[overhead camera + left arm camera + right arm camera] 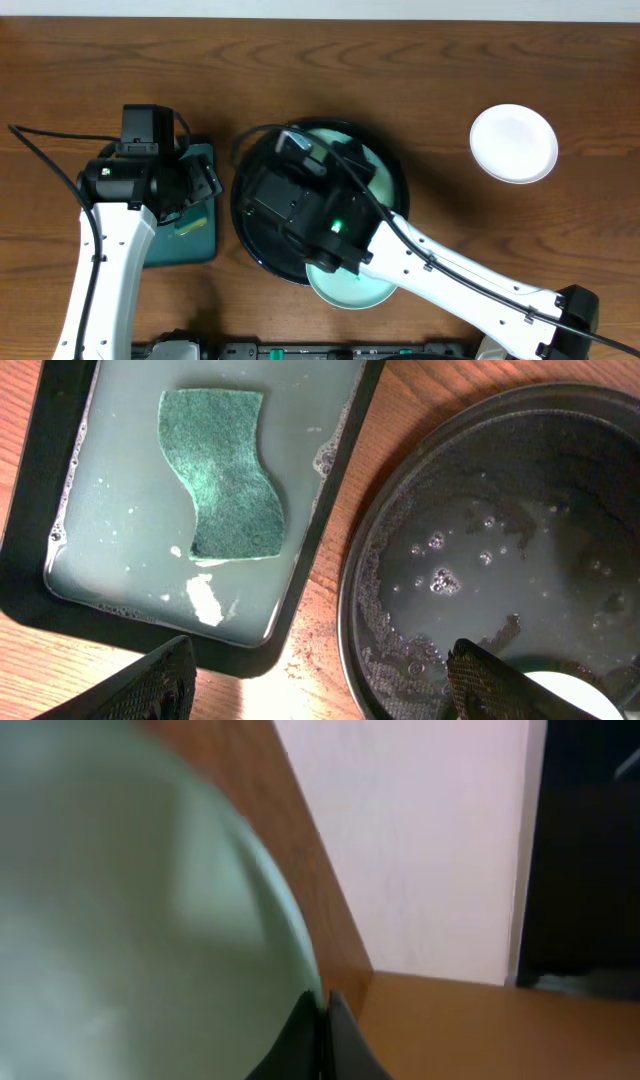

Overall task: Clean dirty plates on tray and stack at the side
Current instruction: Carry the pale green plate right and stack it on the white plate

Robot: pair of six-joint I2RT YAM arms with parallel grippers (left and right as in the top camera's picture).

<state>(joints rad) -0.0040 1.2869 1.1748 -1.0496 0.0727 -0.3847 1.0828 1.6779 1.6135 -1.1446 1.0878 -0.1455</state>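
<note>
Over the round black tray (520,470) the right arm reaches in from the near corner, and the right claw (322,1020) is pinched tight on the rim of a mint plate (130,920). Its fingers are together with only the plate's edge between them, and the plate looms blurred and huge across the wrist camera. From above, one pale green plate (378,168) shows at the tray's far side, half hidden under the arm, and a second green plate (345,290) pokes out over the near rim; which of the two is the held one, I can't tell from up there. The white plate (513,143) sits alone on the table (450,60), well off to the right of the tray. On the left, the left claw (320,655) hangs spread wide, holding nothing, over the strip of table between the black tray and the small tray (25,510), where a green sponge (222,475) lies in soapy water
</note>
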